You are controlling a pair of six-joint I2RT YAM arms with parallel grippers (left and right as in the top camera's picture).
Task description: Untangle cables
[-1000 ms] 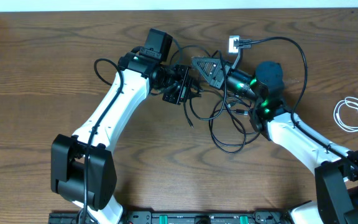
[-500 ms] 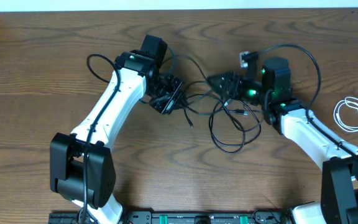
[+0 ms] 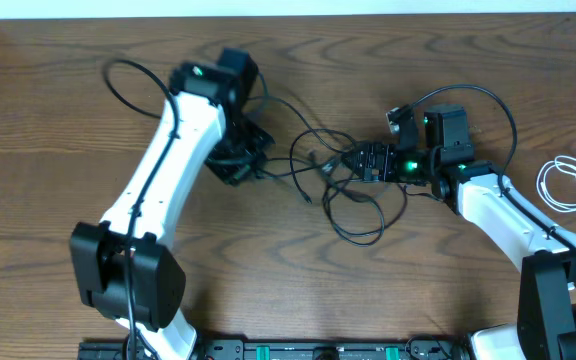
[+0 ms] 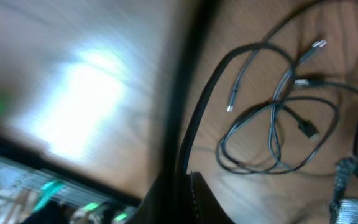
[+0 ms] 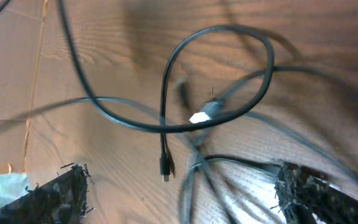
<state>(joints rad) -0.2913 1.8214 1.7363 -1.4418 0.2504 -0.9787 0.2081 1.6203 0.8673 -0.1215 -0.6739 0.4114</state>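
The black cables (image 3: 353, 195) lie in a loose tangle at the centre of the table (image 3: 58, 120), with loops overlapping and small plug ends exposed. The white cable (image 3: 566, 184) sits coiled well apart from them, near the right edge. On the right gripper (image 3: 368, 160), I see the fingers (image 5: 55, 193) spread wide over the tangle, gripping nothing. The left gripper (image 3: 236, 162) has its fingers together, apparently clamped on a strand of the black cables. The blurred left wrist view prevents confirmation.

Black cables (image 3: 348, 190), brown wood-grain table (image 3: 68, 120)
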